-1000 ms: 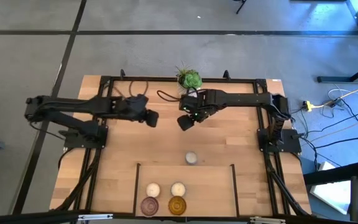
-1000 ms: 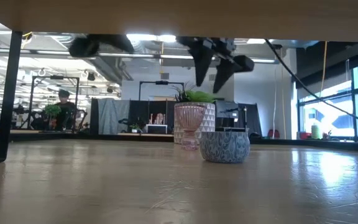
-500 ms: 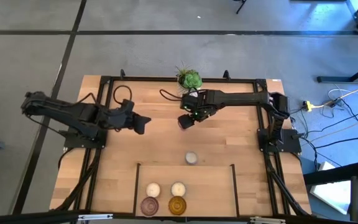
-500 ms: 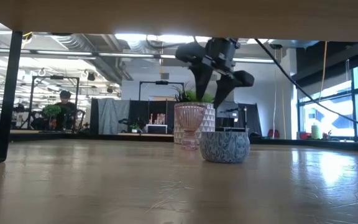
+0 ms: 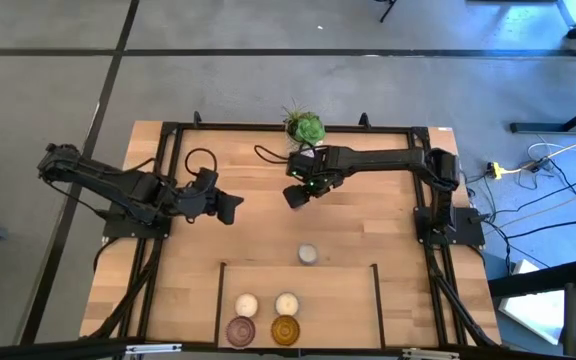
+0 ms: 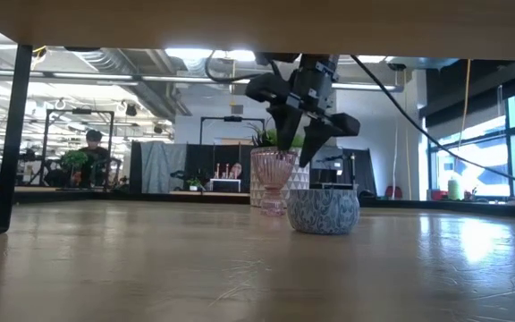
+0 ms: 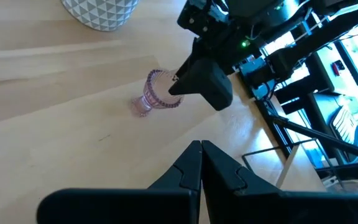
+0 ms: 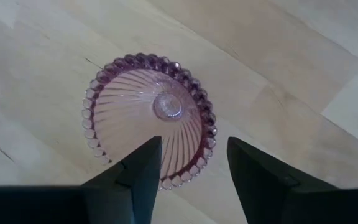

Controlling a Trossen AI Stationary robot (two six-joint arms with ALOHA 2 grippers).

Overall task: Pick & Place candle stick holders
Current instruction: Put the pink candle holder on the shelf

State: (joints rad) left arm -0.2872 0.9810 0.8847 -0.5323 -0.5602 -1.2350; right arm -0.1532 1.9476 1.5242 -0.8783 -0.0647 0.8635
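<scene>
Looking straight down past its own two dark fingers (image 8: 138, 177), the right wrist camera shows a purplish-pink ribbed glass candle stick holder (image 8: 151, 118) with a beaded rim standing upright on the pale wooden table (image 8: 303, 74); the fingers are spread apart, above its rim, with nothing between them. The overhead camera cannot show this holder at all, because the right gripper (image 5: 298, 195) covers it near the table's far middle, just in front of the green plant in a white patterned pot (image 5: 305, 127). The left wrist camera fills that in from the side: the pink holder (image 7: 156, 98) stands on its stem with the right gripper (image 7: 201, 84) directly over its bowl.

The low camera sets the spread right gripper (image 6: 300, 134) just above the pink holder (image 6: 274, 179), which stands behind a squat grey-white patterned holder (image 6: 324, 211). From above, that one is the cream-white round holder (image 5: 308, 254) alone at mid-table, outside the black-framed area (image 5: 376, 290) at the near edge, where two more cream-white round holders (image 5: 245, 304), a second purplish-pink one (image 5: 240, 329) and an amber glass one (image 5: 285, 329) sit in a close square.

The right arm reaches flat along the far edge, wrist bent downward. The left gripper (image 5: 230, 206) rests drawn back over the table's left half, fingers clenched together and empty, as its wrist view (image 7: 201, 163) confirms.
</scene>
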